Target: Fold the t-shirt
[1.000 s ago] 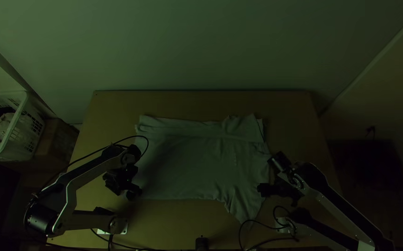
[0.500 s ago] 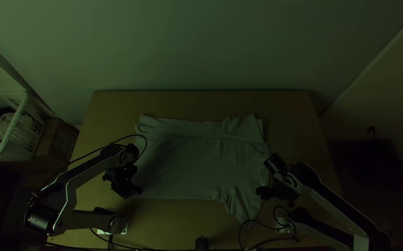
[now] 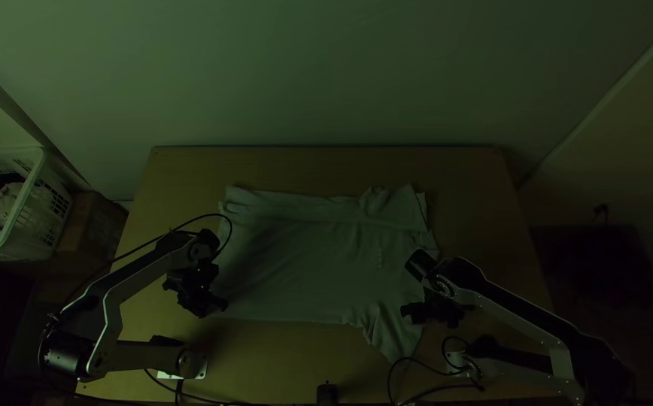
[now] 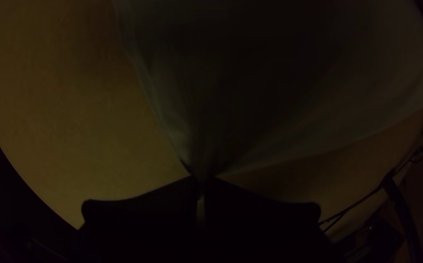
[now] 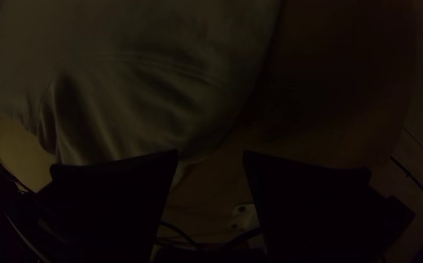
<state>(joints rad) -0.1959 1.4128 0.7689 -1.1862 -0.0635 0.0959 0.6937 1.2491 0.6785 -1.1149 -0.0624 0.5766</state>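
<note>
Left claw [image 4: 201, 181]: has closed over the last second, tips were apart in the first top view. Now clamped on the t-shirt's lower-left corner [image 3: 220, 311], cloth gathering into the fingertips. Barely moved since.

Right claw [image 5: 210, 157]: fingers apart, nothing between them. Slid left and a touch down the top view, from beside the shirt's right edge to over the lower-right sleeve [image 3: 393, 337].

T-shirt [image 3: 304, 259]: mid-frame on the tabletop [image 3: 326, 167], body spread, strip along its upper edge [image 3: 296, 206] folded inward. That part hasn't shifted. Lower sleeve sticks out toward the bottom of frame, creased.

Read: one long side looks done, lower side is next. Left end is gripped; right needs a bite on the sleeve or shoulder before both lift and fold inward. Risk: a thin pinch on the sleeve would skew the fold.
</note>
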